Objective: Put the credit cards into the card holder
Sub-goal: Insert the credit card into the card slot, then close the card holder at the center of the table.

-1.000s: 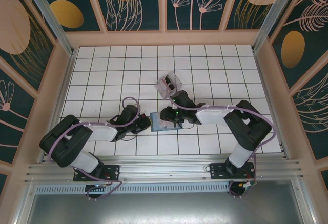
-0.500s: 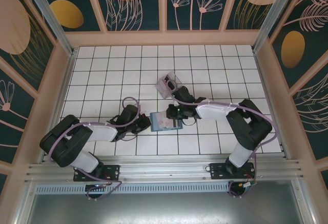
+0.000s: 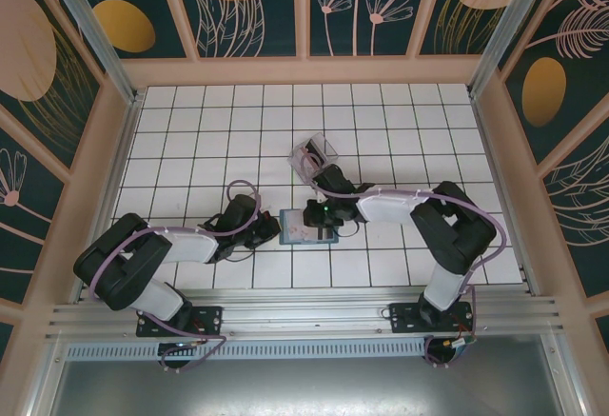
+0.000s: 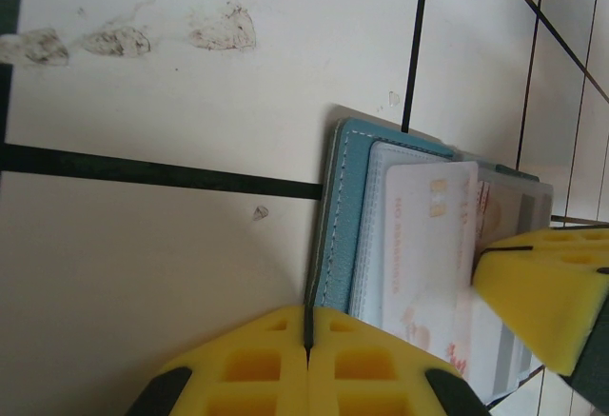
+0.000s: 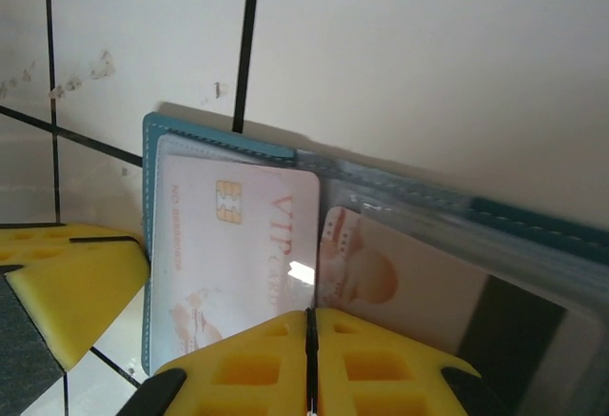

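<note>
The left pincer [image 4: 307, 345] had its yellow foam pads [image 4: 238, 378] pressed flat together on the stitched left edge of the wallet [image 4: 341, 207], a flat teal rectangle lying open between the two arms. The right pincer [image 5: 309, 345] was likewise closed, nipping the edge of a thin, glossy pinkish card [image 5: 238, 235] that lay on the wallet's clear sleeve beside a second card [image 5: 400, 283]. Smooth white tiles [image 4: 190, 102] lay bare to the left. A small clear box [image 3: 314, 154] stood just beyond.
</note>
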Controlling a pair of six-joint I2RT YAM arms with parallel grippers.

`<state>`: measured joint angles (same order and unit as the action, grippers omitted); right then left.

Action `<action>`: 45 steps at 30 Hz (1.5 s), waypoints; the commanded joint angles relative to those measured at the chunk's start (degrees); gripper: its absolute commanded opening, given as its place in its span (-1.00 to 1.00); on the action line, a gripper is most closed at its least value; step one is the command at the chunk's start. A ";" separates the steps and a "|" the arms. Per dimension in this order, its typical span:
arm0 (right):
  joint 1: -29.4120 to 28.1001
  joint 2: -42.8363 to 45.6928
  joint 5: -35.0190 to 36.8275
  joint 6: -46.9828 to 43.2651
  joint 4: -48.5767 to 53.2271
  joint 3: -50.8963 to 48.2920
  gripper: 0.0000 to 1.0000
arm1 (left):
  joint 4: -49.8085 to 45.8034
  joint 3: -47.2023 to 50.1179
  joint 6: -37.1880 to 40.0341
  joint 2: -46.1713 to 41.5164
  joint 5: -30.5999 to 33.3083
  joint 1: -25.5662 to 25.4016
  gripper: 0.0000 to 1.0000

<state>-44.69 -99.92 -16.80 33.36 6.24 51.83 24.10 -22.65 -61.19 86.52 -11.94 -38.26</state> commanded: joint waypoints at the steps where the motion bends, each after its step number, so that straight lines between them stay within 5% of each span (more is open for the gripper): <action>1: -1.92 -2.18 -2.75 1.19 -0.26 1.58 -0.77 | -4.38 1.01 -0.69 1.73 -3.61 -1.42 -1.00; 13: -1.54 1.61 -3.57 0.68 -1.22 0.84 -0.77 | -4.84 1.58 -0.87 0.52 -2.87 -1.41 -1.00; 23: 11.60 18.05 -1.83 -2.04 5.50 -11.93 -0.56 | -8.76 -0.76 1.40 0.42 -1.44 -1.39 -1.00; 45: 9.77 9.09 0.80 -6.38 5.70 -9.46 -0.30 | -9.64 -1.52 2.18 1.33 -1.42 -1.41 -1.00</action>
<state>-33.61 -88.73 -17.34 28.32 10.98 40.53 19.29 -24.95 -60.05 86.32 -11.55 -38.70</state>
